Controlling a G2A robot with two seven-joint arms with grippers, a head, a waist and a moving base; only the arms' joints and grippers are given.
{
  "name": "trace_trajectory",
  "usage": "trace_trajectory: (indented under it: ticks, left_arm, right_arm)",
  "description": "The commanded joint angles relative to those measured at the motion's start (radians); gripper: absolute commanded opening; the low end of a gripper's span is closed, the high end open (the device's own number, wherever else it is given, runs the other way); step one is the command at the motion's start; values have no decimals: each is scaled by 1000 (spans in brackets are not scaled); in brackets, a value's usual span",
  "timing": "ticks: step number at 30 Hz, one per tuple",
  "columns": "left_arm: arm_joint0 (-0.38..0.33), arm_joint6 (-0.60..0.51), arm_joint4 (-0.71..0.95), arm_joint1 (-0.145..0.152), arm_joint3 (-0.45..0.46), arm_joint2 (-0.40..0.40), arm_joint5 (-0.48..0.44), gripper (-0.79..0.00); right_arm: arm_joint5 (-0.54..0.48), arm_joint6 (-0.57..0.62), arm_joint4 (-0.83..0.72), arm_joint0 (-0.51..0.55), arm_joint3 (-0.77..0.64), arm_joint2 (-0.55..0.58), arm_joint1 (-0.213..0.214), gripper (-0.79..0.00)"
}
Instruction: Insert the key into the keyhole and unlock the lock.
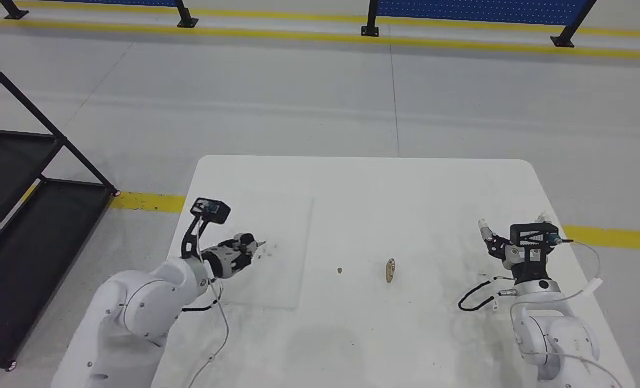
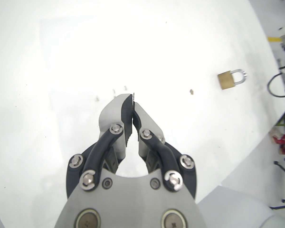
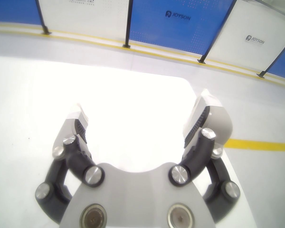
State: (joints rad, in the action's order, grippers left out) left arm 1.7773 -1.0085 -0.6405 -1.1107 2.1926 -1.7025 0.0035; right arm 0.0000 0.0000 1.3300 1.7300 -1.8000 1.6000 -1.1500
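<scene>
I am working over a white desk [image 1: 420,198]. My left end effector [image 2: 132,100] is on the left side of the desk, a little above the top. It is pinched shut on a thin, flat, dark thing with a bumpy edge. I think that is the key [image 2: 133,96]. Just its tip pokes out past the pads.

My right end effector [image 3: 142,104] is wide open with nothing in it. It sits near the right side of the desk.

The lock [image 2: 228,81] is a small gold-colored padlock with a silver loop. It lies loose near the middle of the desk, a bit to the right, well apart from both arms. The loop looks closed. A tiny brown speck [image 2: 191,92] lies on the desk between the key and the lock.

So I think the key is picked up, and the trip to the lock is not yet done. I cannot see the keyhole from here. Next I would need to line the key tip up with the hole. The lock may slide when pushed, so the open right end effector should probably hold it first.
</scene>
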Motion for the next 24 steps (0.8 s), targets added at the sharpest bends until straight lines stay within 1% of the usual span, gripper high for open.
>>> trace_trajectory:
  ticks: [1, 4, 8, 12, 15, 19, 24]
  left_arm:
    - [-3, -9, 149, 0, -37, -32, -23, -785]
    - [-9, -50, 325, 2, -102, -76, -82, -785]
    - [-27, -141, 566, 8, -215, -118, -152, -785]
    - [-63, -220, 748, 15, -335, -147, -196, -785]
    - [-98, -308, 882, 20, -422, -146, -226, -785]
    - [-159, -398, 1030, 27, -538, -145, -234, -785]
    - [-228, -490, 1146, 35, -627, -137, -263, -785]
  right_arm:
    - [0, 0, 0, 0, 0, 0, 0, 0]
    - [0, 0, 0, 0, 0, 0, 0, 0]
    - [0, 0, 0, 0, 0, 0, 0, 0]
    - [0, 0, 0, 0, 0, 0, 0, 0]
    - [0, 0, 0, 0, 0, 0, 0, 0]
    - [0, 0, 0, 0, 0, 0, 0, 0]
    - [0, 0, 0, 0, 0, 0, 0, 0]
